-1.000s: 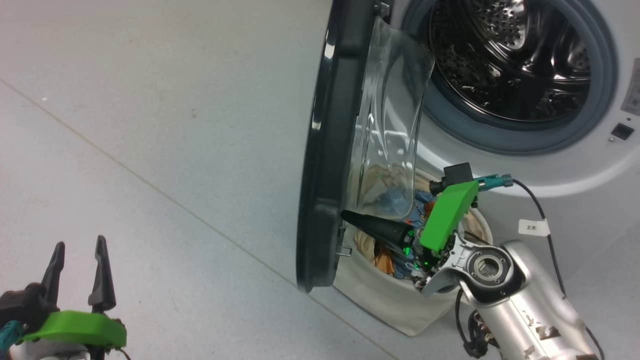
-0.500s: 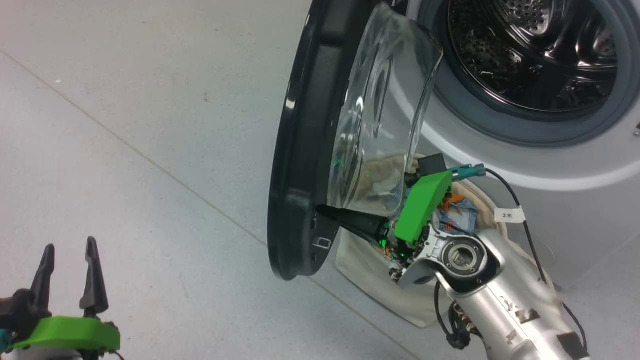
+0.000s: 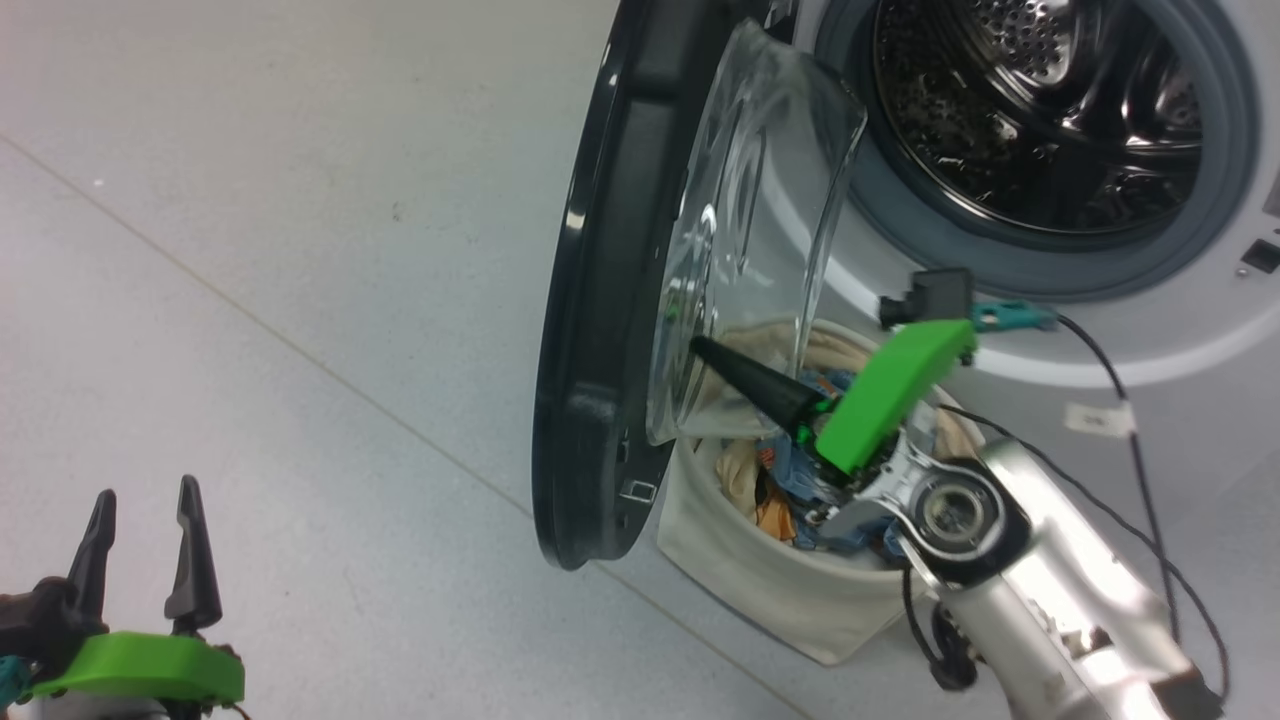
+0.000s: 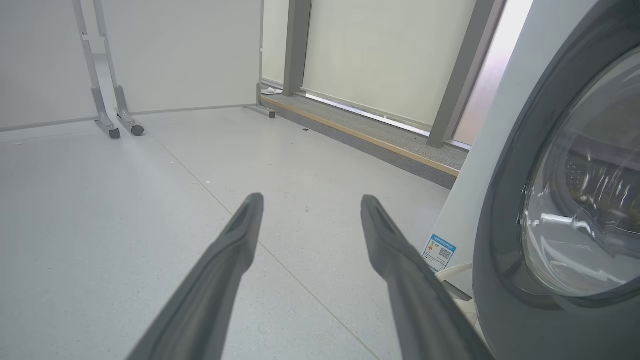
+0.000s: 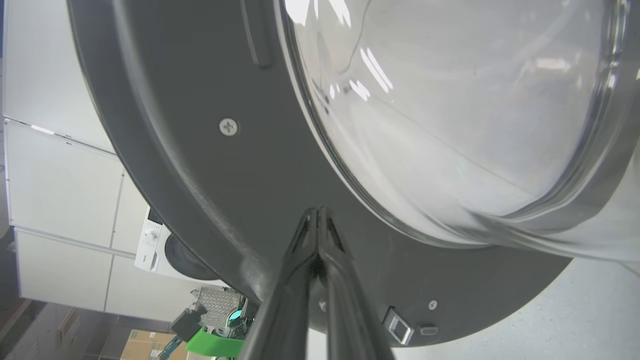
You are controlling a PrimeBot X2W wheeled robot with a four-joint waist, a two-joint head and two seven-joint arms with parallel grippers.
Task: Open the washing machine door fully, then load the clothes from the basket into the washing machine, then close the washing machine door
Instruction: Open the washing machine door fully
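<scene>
- The left end effector (image 3: 143, 492) hangs low over the bare grey floor (image 3: 300, 250), at the robot's near left. Its two fingers stand apart with nothing between them. In the left wrist view, this end effector (image 4: 311, 198) points across the floor past the door's outer face (image 4: 505, 225).
- The right end effector (image 3: 700, 346) reaches over the basket with its fingers pressed together, gripping nothing. In the head view, its tip shows in front of the door's clear glass bowl.
- In the right wrist view, the shut tip (image 5: 317, 211) is in front of the dark inner rim of the door (image 5: 200, 150), just below the edge of the bowl.
- The basket (image 3: 740, 560) sits on the floor in front of the washer, under the bowl and the right wrist.
- The clothes (image 3: 775, 480) lie inside the basket as a heap of blue, orange and cream cloth.
- The door (image 3: 600, 300) stands swung out from the washer, nearly edge-on to the head camera. Its bowl bulges toward the machine.
- The washer (image 3: 1100, 370) stands behind, its opening uncovered.
- The steel drum (image 3: 1040, 110) shows inside the grey ring (image 3: 1235, 180).
</scene>
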